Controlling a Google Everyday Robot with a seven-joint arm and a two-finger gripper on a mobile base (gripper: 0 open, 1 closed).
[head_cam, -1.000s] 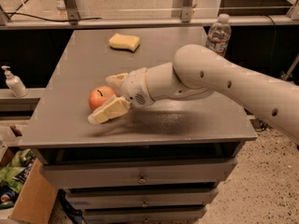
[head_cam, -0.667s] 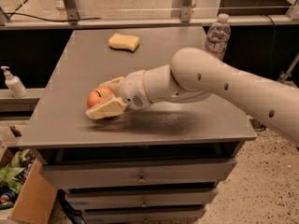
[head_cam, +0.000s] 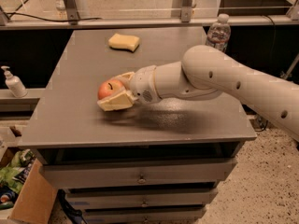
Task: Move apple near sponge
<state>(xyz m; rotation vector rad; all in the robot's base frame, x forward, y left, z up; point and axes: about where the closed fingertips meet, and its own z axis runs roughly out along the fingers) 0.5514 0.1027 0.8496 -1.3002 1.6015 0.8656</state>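
Observation:
The red-orange apple (head_cam: pixel 110 87) is at the left middle of the grey table (head_cam: pixel 74 125). My gripper (head_cam: pixel 109 92) reaches in from the right and is shut on the apple. One cream finger (head_cam: pixel 116 102) is in front of the apple and the other (head_cam: pixel 125 75) is behind it. The apple still rests on the tabletop. The pale yellow sponge (head_cam: pixel 124 42) lies at the back of the table, well apart from the apple and a little to its right.
A clear plastic water bottle (head_cam: pixel 218 31) stands off the table's back right corner. A soap dispenser (head_cam: pixel 13 82) sits on a ledge at the left. A cardboard box (head_cam: pixel 28 202) is on the floor at the lower left. Drawers are below the tabletop.
The fingers have closed in on the apple. The gripper and the apple have shifted a little to the right and toward the back of the table.

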